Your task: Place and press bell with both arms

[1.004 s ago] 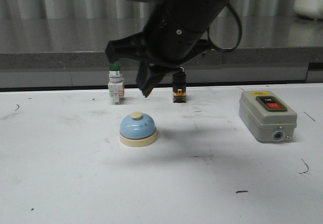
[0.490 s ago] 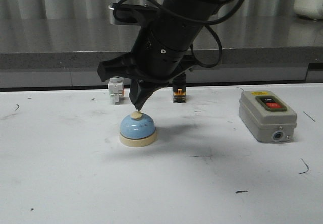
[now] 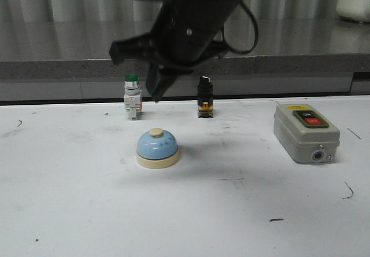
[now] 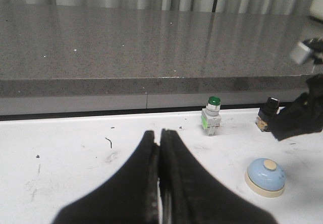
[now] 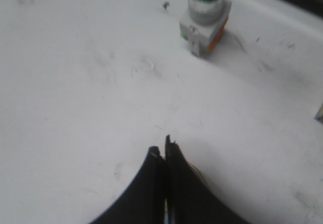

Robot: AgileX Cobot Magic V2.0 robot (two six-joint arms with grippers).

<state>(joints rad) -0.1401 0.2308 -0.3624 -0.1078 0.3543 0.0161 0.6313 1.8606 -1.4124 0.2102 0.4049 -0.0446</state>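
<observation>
The light-blue bell (image 3: 157,147) with a cream base and cream button stands on the white table, left of centre. My right gripper (image 3: 155,96) hangs shut and empty above it, well clear of the button. In the right wrist view its fingers (image 5: 162,152) are pressed together and cover nearly all of the bell. My left gripper (image 4: 158,133) is shut and empty over bare table; in its view the bell (image 4: 266,177) sits far off to the side. The left gripper is outside the front view.
A green-capped push button (image 3: 132,98) and a black knob switch (image 3: 204,103) stand behind the bell. A grey switch box (image 3: 305,132) with red and black buttons sits at the right. A grey stone ledge (image 3: 58,66) runs along the table's back.
The right gripper came down onto the bell's button half a second ago and has since lifted back up. The bell has stayed in place.
</observation>
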